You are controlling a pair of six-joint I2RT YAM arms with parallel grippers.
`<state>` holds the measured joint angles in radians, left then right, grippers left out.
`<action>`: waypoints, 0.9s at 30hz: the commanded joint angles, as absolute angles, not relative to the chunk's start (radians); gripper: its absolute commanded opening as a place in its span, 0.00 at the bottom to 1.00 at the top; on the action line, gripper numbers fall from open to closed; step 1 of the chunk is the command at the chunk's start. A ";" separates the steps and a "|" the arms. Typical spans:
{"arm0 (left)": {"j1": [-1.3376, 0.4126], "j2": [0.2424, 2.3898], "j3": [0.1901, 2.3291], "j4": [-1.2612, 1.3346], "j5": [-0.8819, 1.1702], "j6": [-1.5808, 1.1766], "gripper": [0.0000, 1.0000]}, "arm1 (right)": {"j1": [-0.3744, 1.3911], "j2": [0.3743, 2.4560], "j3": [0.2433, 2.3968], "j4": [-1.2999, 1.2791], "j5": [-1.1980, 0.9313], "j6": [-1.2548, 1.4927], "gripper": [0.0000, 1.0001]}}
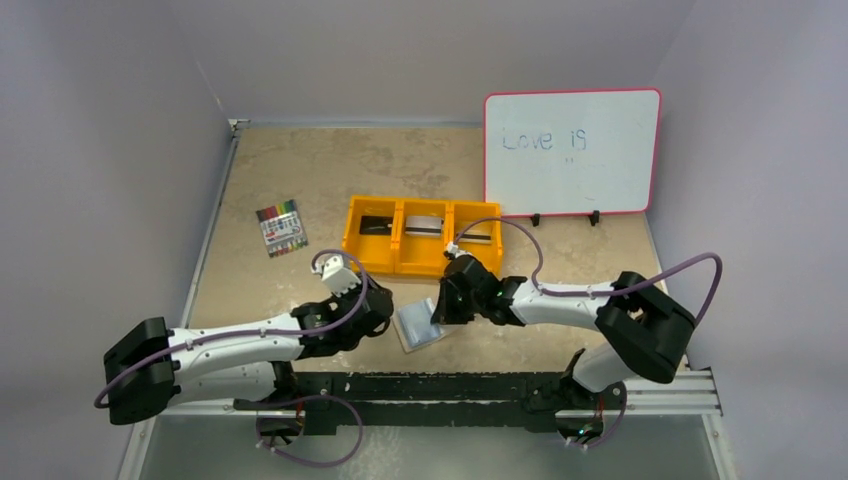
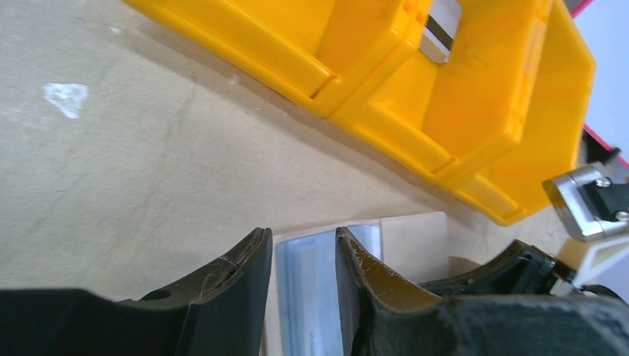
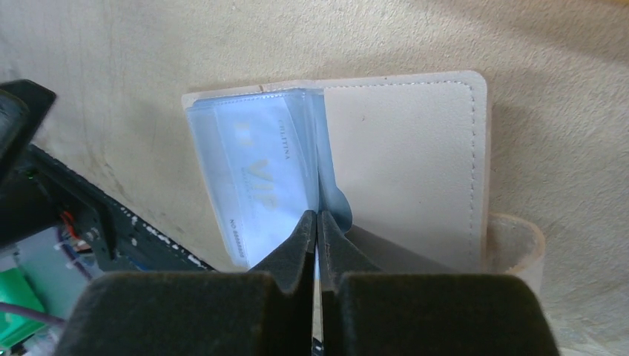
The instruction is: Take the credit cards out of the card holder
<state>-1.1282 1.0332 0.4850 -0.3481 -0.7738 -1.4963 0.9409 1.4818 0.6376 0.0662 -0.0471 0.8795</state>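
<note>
Beige tabletop (image 1: 300, 170) is seen beneath the opened card holder (image 3: 400, 148), which is laid flat near the front edge, just before the orange tray (image 1: 352, 240). A clear sleeve at its fold is pinched between the closed fingers of the right gripper (image 3: 317, 216). The left gripper (image 2: 300, 237) is held over the opposite edge, its fingers narrowly parted.

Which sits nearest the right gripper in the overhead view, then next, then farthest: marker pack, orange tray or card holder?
1. Card holder, at the right gripper tips.
2. Orange tray, just beyond, toward the back.
3. Marker pack, far off to the left.
</note>
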 commanded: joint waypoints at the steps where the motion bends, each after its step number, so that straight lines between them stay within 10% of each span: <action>1: -1.100 1.052 0.505 -0.127 -0.666 -1.382 0.40 | 0.901 1.435 0.619 0.127 -0.112 0.921 0.00; 16: -0.948 1.225 0.456 0.289 -0.204 -1.326 0.43 | 0.740 1.433 0.478 0.396 -0.384 0.994 0.00; 27: -0.950 1.284 0.472 0.104 -0.293 -1.403 0.43 | 0.730 1.465 0.472 0.397 -0.391 1.000 0.00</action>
